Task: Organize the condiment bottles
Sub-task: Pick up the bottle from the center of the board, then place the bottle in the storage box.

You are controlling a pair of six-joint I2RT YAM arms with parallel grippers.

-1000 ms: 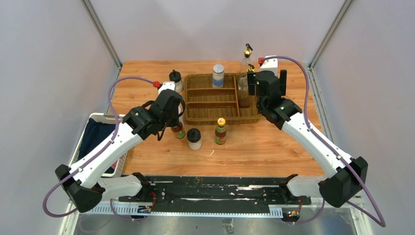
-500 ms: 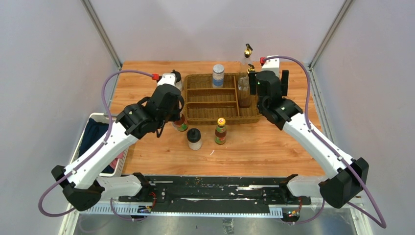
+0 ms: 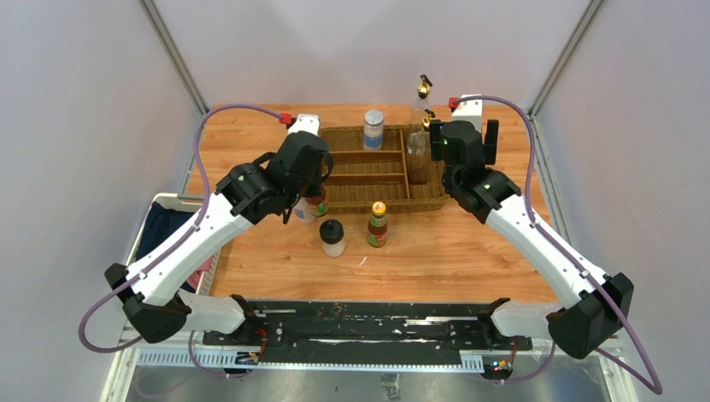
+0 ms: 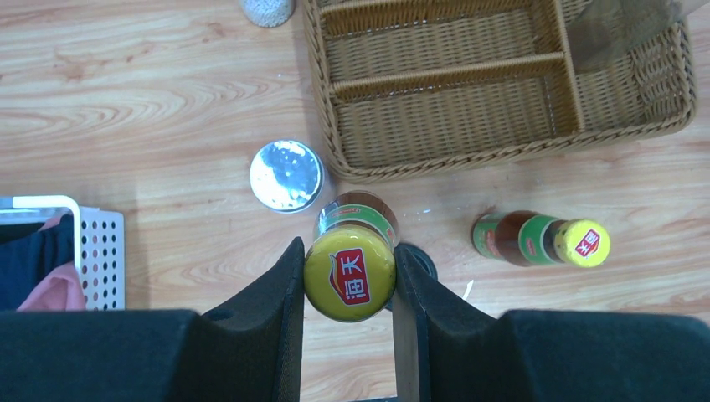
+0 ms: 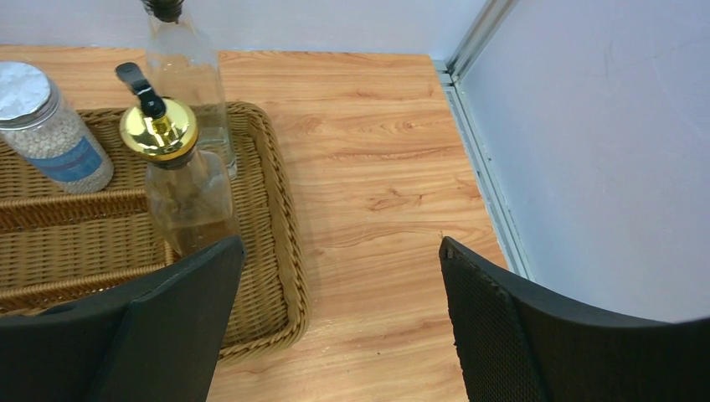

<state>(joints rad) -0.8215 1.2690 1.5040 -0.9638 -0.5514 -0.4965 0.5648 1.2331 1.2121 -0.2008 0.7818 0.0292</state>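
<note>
1. The wooden desk (image 3: 469, 243) carries everything, with both arms reaching in from its near edge.
2. The brown wicker tray (image 3: 381, 207) sits toward the back middle. It has three long compartments on the left and one running front to back on the right.
3. A white perforated basket (image 3: 167, 201) holding dark cloth sits at the desk's left edge.
4. The left gripper (image 4: 346, 260) is clenched on the held sauce bottle (image 4: 350, 275) by its neck, a finger on each side just under the yellow cap. It is near the tray's front left corner. The bottle's base is off the desk.
5. The right gripper (image 5: 339, 251) is released, its jaws spread wide with nothing between them, by the tray's right rim.
6. The first cruet (image 5: 180, 180) stands upright in the tray's right compartment, just beside the right gripper's left finger. The second cruet (image 3: 423, 96) stands at the tray's far rim; whether it touches the rim cannot be told.
7. The second sauce bottle (image 3: 378, 224) stands on the desk just in front of the tray.
8. One silver-lidded shaker (image 3: 373, 129) stands in the tray's back long compartment. The other shaker (image 4: 286, 175) stands on the desk, just beside the tray's front left corner.
9. A black-lidded jar (image 3: 332, 238) stands on the desk, left of the second sauce bottle.
</note>
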